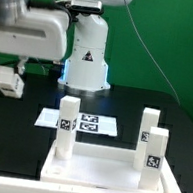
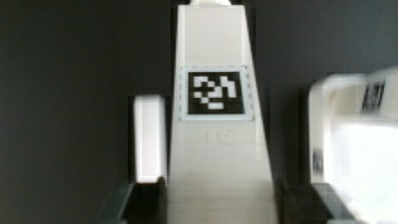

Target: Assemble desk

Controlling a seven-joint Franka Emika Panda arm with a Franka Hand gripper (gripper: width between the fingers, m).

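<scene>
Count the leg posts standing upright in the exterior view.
3. One leg post stands toward the exterior view's left on the top panel; two stand toward its right, a back one and a front one. A fourth may be hidden or out of frame.

Three upright leg posts crowd the desk panel [image 1: 93,170]: one [image 1: 68,125] toward the exterior view's left, two [image 1: 147,133] [image 1: 154,154] close together at its right; open room lies between them; the marker board [image 1: 90,125] lies flat behind.
</scene>
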